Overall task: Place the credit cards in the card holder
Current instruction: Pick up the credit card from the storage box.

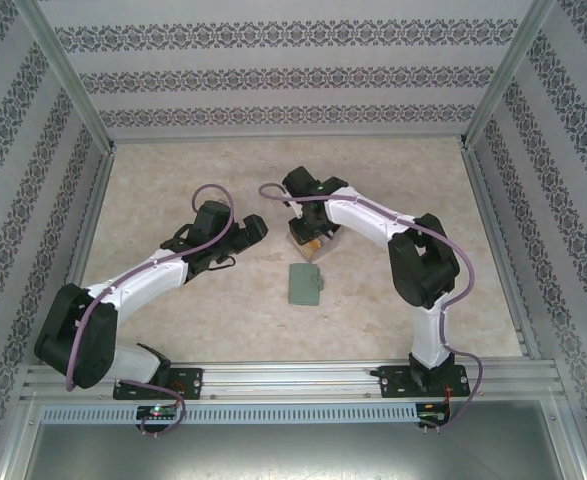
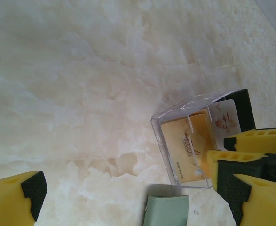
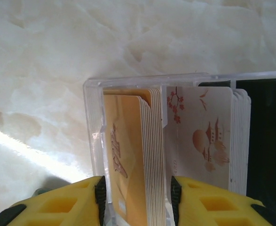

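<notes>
The right tool (image 3: 138,188) reaches down into a clear plastic box (image 3: 93,117) with its yellow fingers (image 3: 62,205) about half spread. Their black pads flank an upright stack of thin orange-yellow plastic credit cards (image 3: 133,160) in the box's left section. The pads stand apart from the stack's two faces and do not pinch it. Beyond a clear divider stands a second stack of white cards (image 3: 208,141) printed with a red-brown drawing, and black cards (image 3: 269,141) fill the far-right section. The left tool (image 2: 133,197) hangs above the cream marbled bench (image 2: 81,70) with its jaws spread wide, holding and touching nothing. From the left wrist, the clear plastic box (image 2: 175,122) stands near that tool's right finger. The right tool (image 2: 236,150) dips in from the box's open side. The small flat grey-green card holder (image 1: 305,285), a closed rectangle with rounded corners, lies flat on the bench (image 1: 173,170). It sits just beside the near edge of the clear plastic box (image 1: 308,245), between the two arms and apart from both tools. From above, the left tool (image 1: 248,232) is near the box's left side and the right tool (image 1: 306,222) is over it. Open bench stretches left and far of the box, bounded by patterned walls (image 1: 273,80) on three sides. A metal rail (image 1: 293,375) runs along the near edge.
</notes>
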Robot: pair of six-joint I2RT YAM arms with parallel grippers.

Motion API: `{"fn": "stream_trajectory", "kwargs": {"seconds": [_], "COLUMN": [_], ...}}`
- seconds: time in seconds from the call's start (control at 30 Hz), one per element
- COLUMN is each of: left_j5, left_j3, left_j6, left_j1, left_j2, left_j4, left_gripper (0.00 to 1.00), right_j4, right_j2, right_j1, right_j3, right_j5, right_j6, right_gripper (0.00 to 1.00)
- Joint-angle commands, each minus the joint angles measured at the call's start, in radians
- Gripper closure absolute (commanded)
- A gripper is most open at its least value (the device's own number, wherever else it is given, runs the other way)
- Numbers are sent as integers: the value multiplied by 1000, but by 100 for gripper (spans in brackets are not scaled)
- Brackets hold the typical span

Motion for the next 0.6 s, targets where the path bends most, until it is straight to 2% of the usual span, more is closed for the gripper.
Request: {"fn": "stream_trajectory", "kwargs": {"seconds": [0.0,0.2,0.47,0.57], "left_j5": [-30,-44,-45,-45], "left_j3": [-31,-51,-47,-48], "left_j6": [-18,-26,-23,-25], "left_j1": [-14,-16,-15,-15], "left_j2": [-38,-60,-68,-68], "left_j4": [15,5,-8,-11], "left_gripper": [1,1,1,1], "right_j4": [-10,-5,43,68], "right_j2": [23,56,23,-5], "right_j1": [13,26,54,51], "right_j3": [21,17,-15,-36], "right_j5": [79,121,264,268], "right_j6": [-25,-43,-48,-52], "right_gripper": [56,55,55,59]}}
